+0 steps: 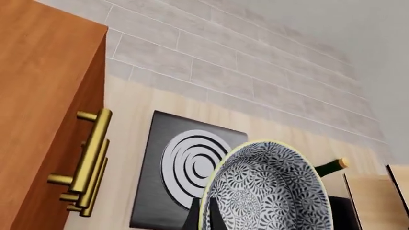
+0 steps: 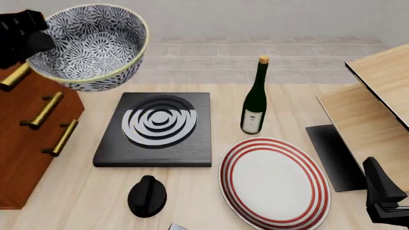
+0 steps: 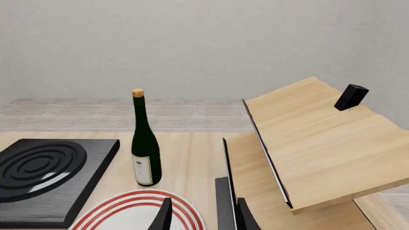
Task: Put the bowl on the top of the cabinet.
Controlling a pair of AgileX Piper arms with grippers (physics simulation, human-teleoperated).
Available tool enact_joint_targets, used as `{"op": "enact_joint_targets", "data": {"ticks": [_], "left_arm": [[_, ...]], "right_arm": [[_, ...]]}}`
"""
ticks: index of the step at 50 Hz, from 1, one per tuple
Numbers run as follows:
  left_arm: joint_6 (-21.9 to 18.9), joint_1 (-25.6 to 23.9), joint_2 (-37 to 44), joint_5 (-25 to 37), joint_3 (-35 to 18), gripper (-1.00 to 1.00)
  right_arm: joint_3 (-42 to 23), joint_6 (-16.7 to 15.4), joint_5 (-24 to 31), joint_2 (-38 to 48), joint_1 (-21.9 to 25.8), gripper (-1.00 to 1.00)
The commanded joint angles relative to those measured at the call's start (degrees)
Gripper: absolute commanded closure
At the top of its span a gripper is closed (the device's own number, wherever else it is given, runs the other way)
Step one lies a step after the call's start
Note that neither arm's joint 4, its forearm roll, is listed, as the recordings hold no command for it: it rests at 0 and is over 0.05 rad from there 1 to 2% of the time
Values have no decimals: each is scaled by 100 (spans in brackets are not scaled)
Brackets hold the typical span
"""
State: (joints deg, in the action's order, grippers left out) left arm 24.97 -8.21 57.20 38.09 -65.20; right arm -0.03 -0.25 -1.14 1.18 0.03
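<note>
The bowl [image 2: 89, 45], white with a dense dark leafy pattern and a pale rim, hangs tilted high in the air at the far left. My left gripper [image 2: 38, 44] is shut on its near-left rim. In the left wrist view the rim sits between the two fingers [image 1: 191, 218], and the bowl [image 1: 271, 191] fills the space beyond them. The reddish-brown cabinet [image 2: 26, 143] with brass handles [image 2: 45, 110] stands just below and left of the bowl; its front also shows in the left wrist view [image 1: 38, 120]. My right gripper [image 3: 203, 220] is open and holds nothing, low at the near right [image 2: 383, 196].
On the table are a black hob plate with rings [image 2: 156, 127], a green wine bottle [image 2: 254, 103], a red-ringed white plate [image 2: 275, 179] and a black knob [image 2: 147, 195]. Pale wood furniture [image 2: 377, 105] and a dark mat [image 2: 332, 155] take up the right side.
</note>
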Motion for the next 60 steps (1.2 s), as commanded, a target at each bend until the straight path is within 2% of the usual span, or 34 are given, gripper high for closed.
{"op": "enact_joint_targets", "data": {"ticks": [1, 14, 60], "left_arm": [[-14, 217, 320, 124, -323, 100], [30, 482, 602, 233, -633, 100], [747, 1564, 874, 893, -1871, 100]], "right_arm": [[0, 1, 0, 0, 1, -100], [0, -1, 0, 1, -1, -100], [0, -1, 0, -1, 0, -100]]}}
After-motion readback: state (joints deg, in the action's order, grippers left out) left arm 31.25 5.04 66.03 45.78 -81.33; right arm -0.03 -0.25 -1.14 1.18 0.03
